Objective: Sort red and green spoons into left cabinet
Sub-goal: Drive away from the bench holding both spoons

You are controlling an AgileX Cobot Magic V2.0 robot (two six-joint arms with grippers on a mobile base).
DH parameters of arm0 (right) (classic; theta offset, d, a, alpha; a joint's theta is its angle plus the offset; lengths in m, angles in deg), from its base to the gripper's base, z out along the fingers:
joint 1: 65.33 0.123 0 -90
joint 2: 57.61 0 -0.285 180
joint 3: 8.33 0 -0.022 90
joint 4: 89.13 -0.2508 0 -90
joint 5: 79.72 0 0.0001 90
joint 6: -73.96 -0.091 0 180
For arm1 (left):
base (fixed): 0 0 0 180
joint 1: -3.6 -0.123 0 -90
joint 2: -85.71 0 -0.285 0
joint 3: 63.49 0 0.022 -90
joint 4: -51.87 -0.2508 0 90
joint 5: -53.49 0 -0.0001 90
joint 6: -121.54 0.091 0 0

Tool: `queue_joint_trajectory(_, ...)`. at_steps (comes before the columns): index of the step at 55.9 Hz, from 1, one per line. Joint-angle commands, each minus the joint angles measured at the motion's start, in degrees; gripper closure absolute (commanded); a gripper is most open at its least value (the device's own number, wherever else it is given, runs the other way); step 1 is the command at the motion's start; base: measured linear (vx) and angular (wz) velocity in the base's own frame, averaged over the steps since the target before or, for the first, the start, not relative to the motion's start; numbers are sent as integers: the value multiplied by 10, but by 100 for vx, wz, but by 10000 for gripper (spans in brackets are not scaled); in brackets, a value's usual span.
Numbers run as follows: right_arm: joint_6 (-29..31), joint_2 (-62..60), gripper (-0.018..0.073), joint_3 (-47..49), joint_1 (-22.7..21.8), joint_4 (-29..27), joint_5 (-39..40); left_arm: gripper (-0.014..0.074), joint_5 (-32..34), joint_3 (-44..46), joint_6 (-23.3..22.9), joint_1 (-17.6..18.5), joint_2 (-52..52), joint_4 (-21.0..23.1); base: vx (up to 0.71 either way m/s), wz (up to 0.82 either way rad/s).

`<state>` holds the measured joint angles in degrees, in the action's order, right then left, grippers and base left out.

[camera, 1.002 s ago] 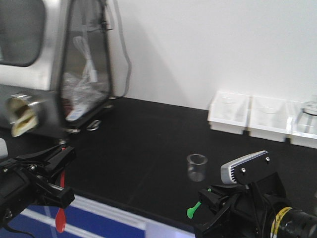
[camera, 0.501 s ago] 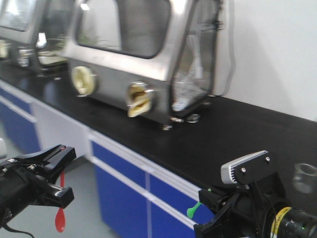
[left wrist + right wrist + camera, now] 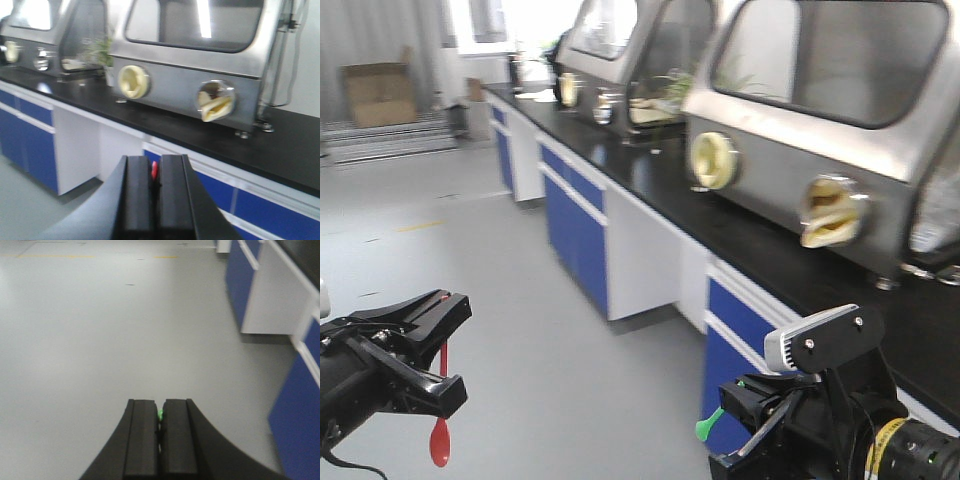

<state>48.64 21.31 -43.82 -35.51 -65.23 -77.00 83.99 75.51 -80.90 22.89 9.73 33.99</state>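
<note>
Left hand [image 3: 442, 352] at lower left of the front view, pads pressed together on the handle of the red spoon [image 3: 441, 425]. Spoon hanging bowl-down below the hand, over bare grey floor [image 3: 490, 250], touching nothing else. In the left wrist view, two black pads side by side with only a sliver of red between their tips. Right hand [image 3: 732, 425] at lower right, likewise clamped, here on the green spoon [image 3: 708, 425]. Green end poking out to the left and slightly down, seen against a blue unit front; depth between the two not to be told. In the right wrist view, a speck of green between the closed pads, with open floor ahead. Long black counter [image 3: 650, 185] running from the far background to the near right, its front edge one straight diagonal line. Steel glove boxes [image 3: 770, 190] with pale round ports standing on it, set back from that edge. Blue-fronted units [image 3: 575, 225] and white panels beneath, with open recesses between the units. Broad free floor to the left of these units, widest around the left hand. Cardboard box [image 3: 380, 92] far back at the left, well apart from both hands.
</note>
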Motion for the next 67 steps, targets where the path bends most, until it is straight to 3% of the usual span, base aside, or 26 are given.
queue_joint_trajectory(1, -2, -12, 561, 21, 0, 4, 38, 594, 45, 15, -5, 1, 14, 9, 8, 63)
queue_joint_trajectory(37, -2, -12, 561, 21, 0, 4, 38, 594, 45, 15, -5, 1, 14, 9, 16, 49)
queue_joint_trajectory(67, -2, -12, 561, 21, 0, 4, 37, 594, 45, 15, -5, 1, 14, 9, 37, 35)
